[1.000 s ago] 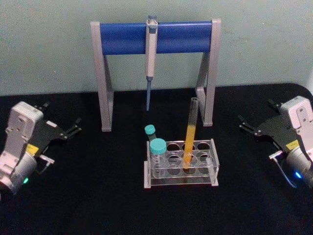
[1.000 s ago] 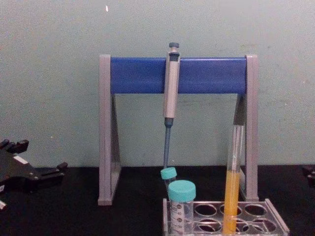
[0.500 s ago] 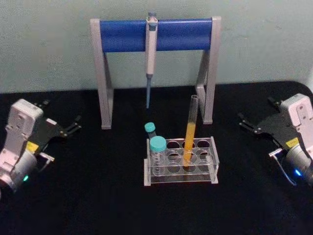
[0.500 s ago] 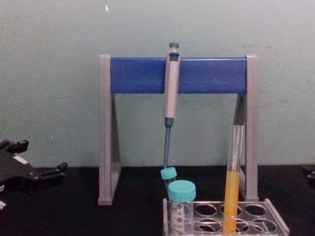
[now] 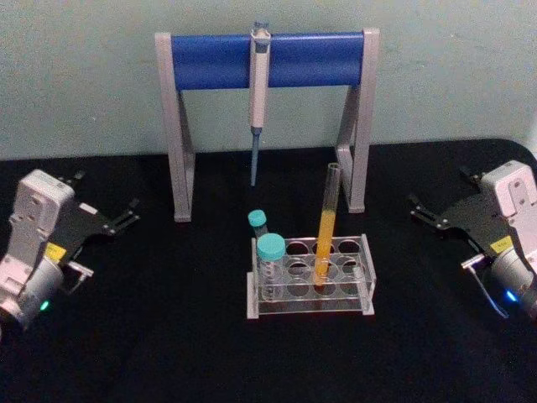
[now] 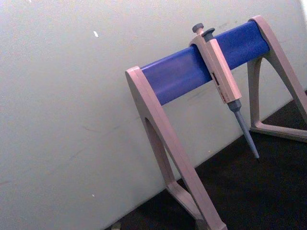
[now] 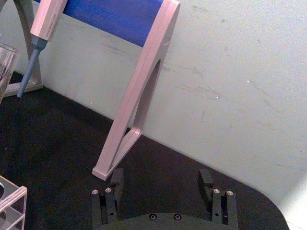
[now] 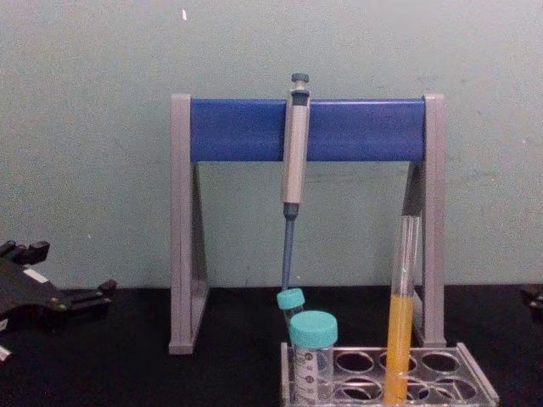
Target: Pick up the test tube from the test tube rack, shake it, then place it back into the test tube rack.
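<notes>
The test tube rack (image 5: 309,307) sits nearest on the black bench (image 5: 168,336). The test tube (image 5: 327,227) stands upright in a hole near the rack's middle, with orange liquid low and bare glass rising well above the rack. Teal-capped tubes (image 5: 270,248) sit at the rack's left end. The left gripper (image 5: 107,193) hangs well left of the rack and the right gripper (image 5: 436,189) well right, both with jaws apart and empty. The pipette stand (image 5: 268,60) rises behind the rack. The tube looks light, slick, brittle and uncapped, so it wants a gentle pinch on the bare upper glass.
</notes>
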Action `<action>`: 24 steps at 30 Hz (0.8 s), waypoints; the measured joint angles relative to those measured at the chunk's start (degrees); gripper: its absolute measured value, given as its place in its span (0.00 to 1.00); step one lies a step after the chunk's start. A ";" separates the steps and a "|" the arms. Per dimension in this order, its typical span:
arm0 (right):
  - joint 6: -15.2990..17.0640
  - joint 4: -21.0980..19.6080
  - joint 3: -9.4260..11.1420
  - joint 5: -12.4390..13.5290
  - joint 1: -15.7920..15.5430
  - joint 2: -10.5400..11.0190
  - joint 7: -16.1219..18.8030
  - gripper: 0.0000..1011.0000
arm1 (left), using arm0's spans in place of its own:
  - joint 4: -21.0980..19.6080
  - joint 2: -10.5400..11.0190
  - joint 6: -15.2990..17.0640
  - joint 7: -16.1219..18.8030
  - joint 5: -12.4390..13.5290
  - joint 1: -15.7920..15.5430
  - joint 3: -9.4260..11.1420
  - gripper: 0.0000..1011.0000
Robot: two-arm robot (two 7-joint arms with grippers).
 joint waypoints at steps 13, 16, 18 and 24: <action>2.23 -5.31 2.75 2.52 -3.65 1.01 3.29 0.99 | 0.00 0.00 0.00 0.00 0.00 0.00 0.00 0.99; 3.34 -7.74 3.67 4.46 -5.19 1.63 5.11 0.99 | 0.00 0.00 0.00 0.00 0.00 0.00 0.00 0.99; 4.29 -9.55 4.34 6.37 -6.32 1.95 6.88 0.99 | 0.00 0.00 0.00 0.00 0.00 0.00 0.00 0.99; 7.51 -13.78 6.27 12.19 -8.71 2.37 11.69 0.99 | 0.00 0.00 0.00 0.00 0.00 0.00 0.00 0.99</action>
